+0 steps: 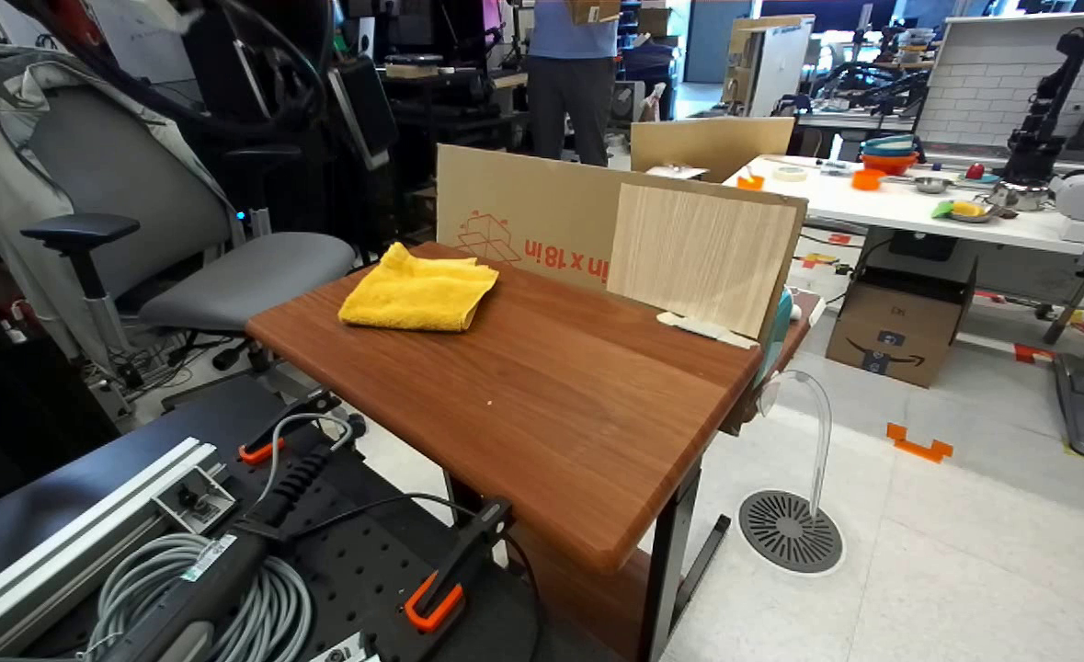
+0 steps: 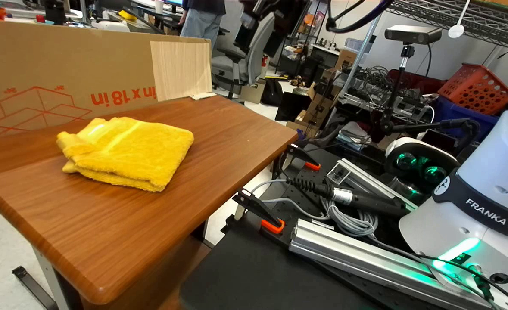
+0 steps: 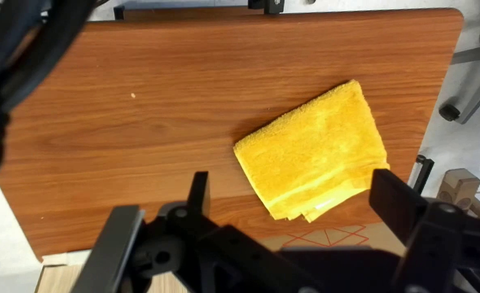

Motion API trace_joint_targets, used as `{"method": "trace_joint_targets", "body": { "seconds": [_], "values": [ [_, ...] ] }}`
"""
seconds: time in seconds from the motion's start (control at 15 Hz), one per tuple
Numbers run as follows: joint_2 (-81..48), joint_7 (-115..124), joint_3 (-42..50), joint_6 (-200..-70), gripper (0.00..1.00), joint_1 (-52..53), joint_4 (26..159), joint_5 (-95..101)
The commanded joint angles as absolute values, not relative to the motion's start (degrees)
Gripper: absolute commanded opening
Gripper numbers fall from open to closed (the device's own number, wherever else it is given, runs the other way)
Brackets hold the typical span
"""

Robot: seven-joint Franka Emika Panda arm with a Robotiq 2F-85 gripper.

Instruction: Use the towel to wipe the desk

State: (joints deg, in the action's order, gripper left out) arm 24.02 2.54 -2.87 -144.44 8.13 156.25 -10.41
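Observation:
A folded yellow towel (image 1: 420, 289) lies on the brown wooden desk (image 1: 542, 395). In an exterior view, the towel (image 2: 129, 153) rests flat near the cardboard at the desk's edge, with loose layered edges on one side. In the wrist view, the towel (image 3: 313, 150) sits right of the middle of the desk top (image 3: 142, 134). My gripper (image 3: 290, 176) is open and empty, its fingers wide apart. It is above the desk, and the towel shows partly between and beyond the fingers. The gripper (image 2: 257, 43) also shows at the top of an exterior view, well above the desk.
A cardboard panel (image 1: 528, 211) with a pale wood-grain sheet (image 1: 702, 253) stands along one desk edge. A black bench with clamps (image 1: 436, 598), a coiled grey cable (image 1: 192, 593) and an aluminium bar (image 2: 357, 254) adjoins the opposite side. A small pale speck (image 3: 133, 95) lies on the desk.

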Motion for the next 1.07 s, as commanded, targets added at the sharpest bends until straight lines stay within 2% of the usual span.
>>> {"method": "trace_joint_targets", "body": {
  "seconds": [0.0,0.07,0.13,0.33,0.6,1.0],
  "values": [
    [9.3,7.2,-4.9,-149.6,1.00,7.8,149.0,-11.5],
    [5.8,8.5,-5.3,-150.6,1.00,7.7,147.1,-11.3],
    [13.8,6.2,-4.5,-148.2,1.00,7.7,152.2,-10.8],
    [6.6,7.8,-5.2,-149.7,1.00,7.6,148.3,-10.7],
    [6.2,7.1,-5.1,-152.7,1.00,7.7,149.1,-12.0],
    [-2.6,3.7,-5.2,-154.8,1.00,8.3,143.9,-19.5]
  ]
}}
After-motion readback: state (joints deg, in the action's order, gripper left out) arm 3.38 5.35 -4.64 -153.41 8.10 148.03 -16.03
